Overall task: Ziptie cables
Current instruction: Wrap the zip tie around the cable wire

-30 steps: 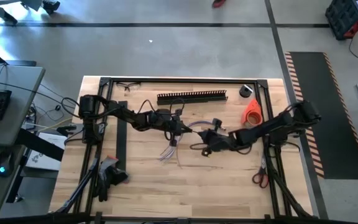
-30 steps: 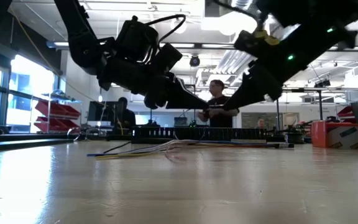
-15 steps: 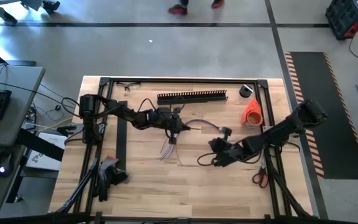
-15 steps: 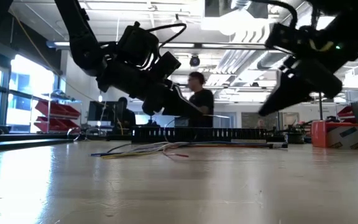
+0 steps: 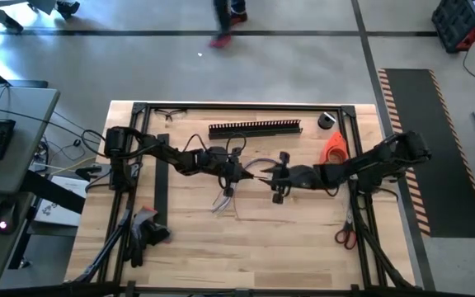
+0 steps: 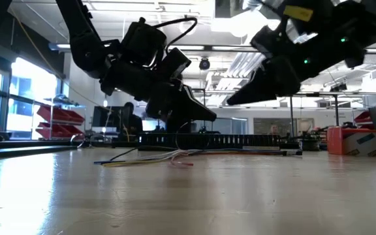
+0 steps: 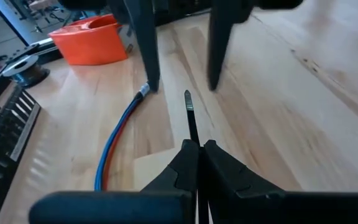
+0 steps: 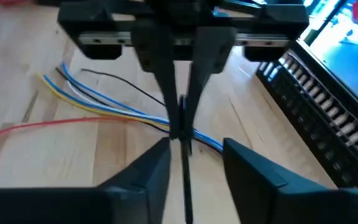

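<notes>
Left wrist view | left fingers (image 7: 197, 152) pinching zip tie (image 7: 190, 115) | right fingers (image 8: 194, 155) spread | no legible writing

Two dark jointed arms, black cable loops

Loose bunch of thin flexible cables (image 8: 114, 111), blue, yellow, white, red and black, lying flat on the pale wooden desk (image 5: 303, 239), fanned apart at one end, gathered at the other.
</notes>
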Controlling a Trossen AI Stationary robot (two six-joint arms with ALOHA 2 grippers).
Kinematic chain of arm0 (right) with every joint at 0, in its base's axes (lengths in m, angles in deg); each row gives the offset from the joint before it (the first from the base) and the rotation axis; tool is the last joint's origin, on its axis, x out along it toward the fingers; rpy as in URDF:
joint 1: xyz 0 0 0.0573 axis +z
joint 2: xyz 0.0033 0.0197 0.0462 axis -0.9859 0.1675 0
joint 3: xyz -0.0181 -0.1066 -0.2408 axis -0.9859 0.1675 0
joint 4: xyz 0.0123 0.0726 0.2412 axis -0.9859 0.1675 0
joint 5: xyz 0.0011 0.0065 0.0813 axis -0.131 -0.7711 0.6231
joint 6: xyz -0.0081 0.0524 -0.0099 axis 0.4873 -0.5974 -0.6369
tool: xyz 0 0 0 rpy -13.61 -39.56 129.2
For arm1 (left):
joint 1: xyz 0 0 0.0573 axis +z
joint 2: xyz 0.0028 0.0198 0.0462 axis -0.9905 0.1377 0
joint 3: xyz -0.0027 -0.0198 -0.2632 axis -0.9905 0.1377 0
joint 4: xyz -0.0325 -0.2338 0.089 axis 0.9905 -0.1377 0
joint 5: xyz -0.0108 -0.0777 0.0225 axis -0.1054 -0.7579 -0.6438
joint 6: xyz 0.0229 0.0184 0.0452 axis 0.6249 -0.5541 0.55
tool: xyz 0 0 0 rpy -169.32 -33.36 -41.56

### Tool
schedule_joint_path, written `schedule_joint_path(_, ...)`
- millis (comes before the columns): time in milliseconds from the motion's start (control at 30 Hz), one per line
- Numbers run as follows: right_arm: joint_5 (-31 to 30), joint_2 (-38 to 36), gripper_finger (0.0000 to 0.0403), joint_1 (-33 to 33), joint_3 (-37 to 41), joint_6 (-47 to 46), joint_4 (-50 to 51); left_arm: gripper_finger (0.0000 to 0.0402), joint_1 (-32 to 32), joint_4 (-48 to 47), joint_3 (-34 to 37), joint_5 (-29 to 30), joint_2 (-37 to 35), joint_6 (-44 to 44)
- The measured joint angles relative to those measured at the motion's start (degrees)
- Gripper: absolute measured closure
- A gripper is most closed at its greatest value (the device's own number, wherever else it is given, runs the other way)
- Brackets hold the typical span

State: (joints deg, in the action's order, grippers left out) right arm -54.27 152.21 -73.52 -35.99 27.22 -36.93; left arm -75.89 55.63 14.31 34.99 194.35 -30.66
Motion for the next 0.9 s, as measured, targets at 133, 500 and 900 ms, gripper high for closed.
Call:
schedule_joint_path(133, 2.94, 2.61, 0.0234, -1.61, -0.56, 3.04, -0.05, 0.0401, 0.02, 0.05, 0.0, 0.04, 0.0, -0.05)
schedule_joint_path(500, 2.9, 8.1, 0.029, -2.07, -0.56, 1.68, -6.49, 0.0401, -0.09, 0.03, -0.02, -0.03, -0.04, -0.96)
schedule_joint_path(900, 2.87, 8.11, 0.0398, -2.33, -0.58, 1.69, -6.06, 0.0401, -0.09, 0.02, -0.02, 0.04, -0.04, -0.96)
